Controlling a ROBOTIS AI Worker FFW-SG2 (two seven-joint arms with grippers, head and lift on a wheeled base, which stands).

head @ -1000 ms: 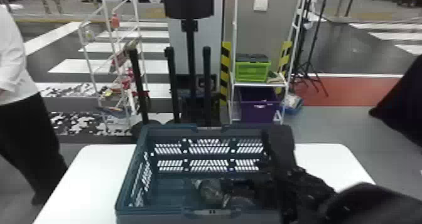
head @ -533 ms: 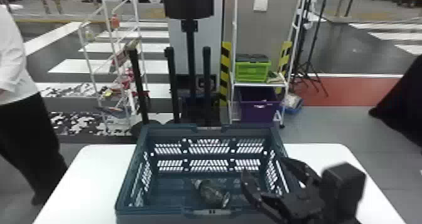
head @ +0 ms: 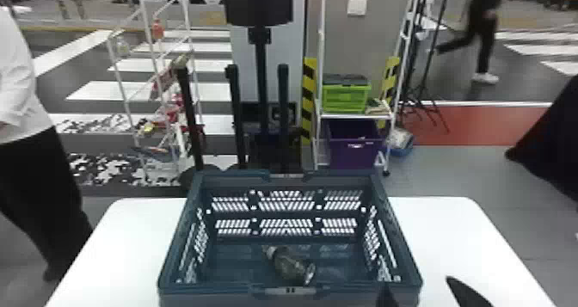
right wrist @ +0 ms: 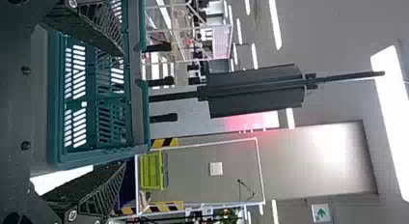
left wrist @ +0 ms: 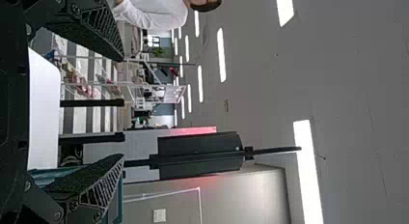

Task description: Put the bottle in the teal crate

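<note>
The bottle (head: 290,265) lies on its side on the floor of the teal crate (head: 175,235), close to the front wall. At the bottom edge of the head view, right of the crate's front corner, my right gripper (head: 423,294) stands open, its two fingertips apart. In the right wrist view the same gripper (right wrist: 123,108) has nothing between its fingers, with the crate (right wrist: 57,103) beyond them. My left gripper (left wrist: 123,108) is open and holds nothing; part of the crate (left wrist: 119,200) appears behind one of its fingers.
The crate stands on a white table (head: 447,237). Behind the table are a white wire rack (head: 150,26), black upright posts (head: 241,112) and a shelf with a green box (head: 346,96) above a purple bin (head: 355,151).
My right gripper was over the crate at the bottle; it has drawn out to the right and back toward the bottom edge. The bottle stays on the crate's floor.
</note>
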